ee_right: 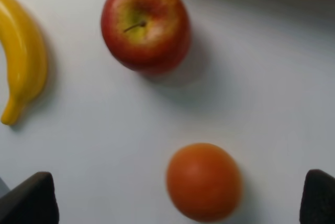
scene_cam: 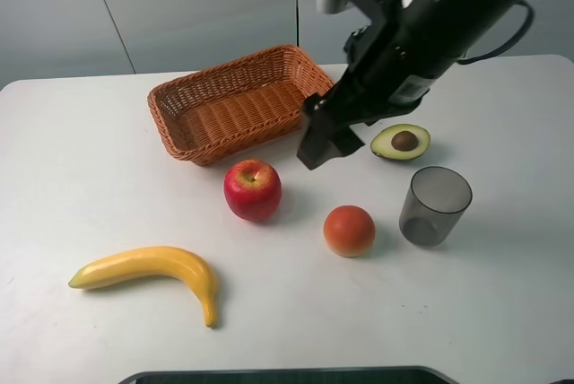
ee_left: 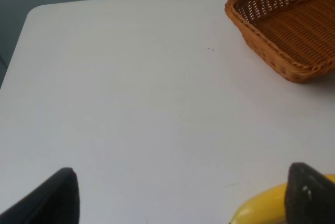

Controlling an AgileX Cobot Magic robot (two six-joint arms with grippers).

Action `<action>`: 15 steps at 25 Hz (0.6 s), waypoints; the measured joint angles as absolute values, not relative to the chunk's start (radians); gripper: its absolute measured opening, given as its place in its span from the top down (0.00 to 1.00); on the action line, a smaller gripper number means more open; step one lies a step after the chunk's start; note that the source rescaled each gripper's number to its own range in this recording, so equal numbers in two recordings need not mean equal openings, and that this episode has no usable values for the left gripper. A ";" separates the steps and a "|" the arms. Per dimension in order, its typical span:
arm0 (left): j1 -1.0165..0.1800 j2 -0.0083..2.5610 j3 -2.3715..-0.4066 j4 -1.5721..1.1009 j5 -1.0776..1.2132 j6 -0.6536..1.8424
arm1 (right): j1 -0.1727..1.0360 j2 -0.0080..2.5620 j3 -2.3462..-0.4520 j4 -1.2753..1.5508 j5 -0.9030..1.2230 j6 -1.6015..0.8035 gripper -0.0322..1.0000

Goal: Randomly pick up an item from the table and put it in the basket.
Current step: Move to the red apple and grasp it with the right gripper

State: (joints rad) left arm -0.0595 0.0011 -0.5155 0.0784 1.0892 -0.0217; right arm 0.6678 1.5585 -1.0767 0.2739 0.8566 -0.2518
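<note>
The red apple (scene_cam: 253, 190) with a yellowish patch at its stem sits on the white table (scene_cam: 90, 178), just in front of the wicker basket (scene_cam: 224, 68). It also shows in the right wrist view (ee_right: 145, 24). My right gripper (scene_cam: 327, 137) hangs open and empty above the table, between the basket's near right corner and the apple, to the apple's upper right. Its fingertips stand wide apart in the right wrist view (ee_right: 175, 198). My left gripper (ee_left: 180, 195) is open and empty over bare table at the left. The basket (ee_left: 261, 51) is empty.
A yellow banana (scene_cam: 157, 272) lies at the front left, well away from the left gripper's fingertip (ee_left: 309, 192). An orange-red round fruit (scene_cam: 349, 230) sits right of the apple. A halved avocado (scene_cam: 401, 142) and a grey translucent cup (scene_cam: 435, 205) stand further right.
</note>
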 joint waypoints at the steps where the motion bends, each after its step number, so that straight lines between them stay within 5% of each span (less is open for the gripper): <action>1: -0.060 0.001 -0.515 0.078 1.089 -0.022 | 0.690 1.599 -1.095 0.269 0.855 -0.204 0.01; 15: -0.060 0.001 -0.515 0.078 1.089 -0.022 | 0.802 1.957 -1.366 -0.015 0.840 0.419 0.01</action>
